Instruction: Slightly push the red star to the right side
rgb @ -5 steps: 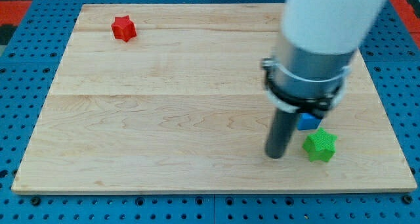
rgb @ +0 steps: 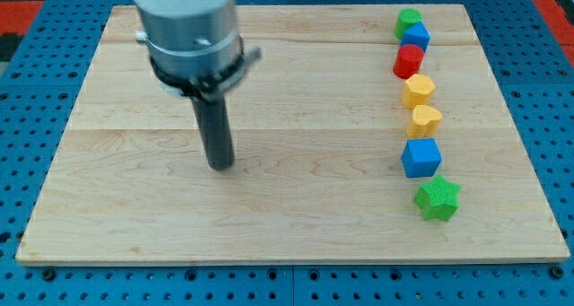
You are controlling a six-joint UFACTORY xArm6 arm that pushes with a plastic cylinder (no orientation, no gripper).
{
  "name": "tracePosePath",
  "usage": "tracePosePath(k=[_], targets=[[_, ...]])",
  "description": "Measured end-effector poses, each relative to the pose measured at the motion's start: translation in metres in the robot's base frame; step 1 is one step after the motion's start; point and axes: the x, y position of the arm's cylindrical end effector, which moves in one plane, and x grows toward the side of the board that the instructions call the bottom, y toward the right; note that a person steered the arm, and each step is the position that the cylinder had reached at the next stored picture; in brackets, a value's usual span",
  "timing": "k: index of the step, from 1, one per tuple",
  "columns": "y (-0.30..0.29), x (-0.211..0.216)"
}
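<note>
Straight dark rod hangs from the grey-and-white arm body (rgb: 193, 28); the tip (rgb: 220, 165) rests on the pale wooden board (rgb: 296, 216), touching no block; it is a plain rod end with no jaws, so it holds nothing, and bare wood lies all round it. The red star does not show anywhere in the view; where it lies cannot be told.

All visible blocks sit well apart from the tip, toward the view's right, in a rough column running top to bottom. Farthest up from the tip is the green block (rgb: 410, 19), shape unclear, close to the board's top edge; the small blue block (rgb: 415, 37) touches it just below; then the red cylinder (rgb: 409, 61); then the upper yellow block (rgb: 418, 91), many-sided; then the lower yellow block (rgb: 425, 120), heart-shaped. The blue cube (rgb: 421, 157) sits about level with the tip; the green star (rgb: 438, 199) lies just below the cube, lower than the tip and a bit further right. Blue pegboard (rgb: 36, 279) surrounds the board.
</note>
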Motion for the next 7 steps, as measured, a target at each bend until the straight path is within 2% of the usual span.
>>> tracePosePath(k=[2, 3, 5, 6, 7], targets=[[-0.111, -0.099], [-0.122, -0.146], [-0.091, -0.203], [-0.085, -0.21], [-0.051, -0.215]])
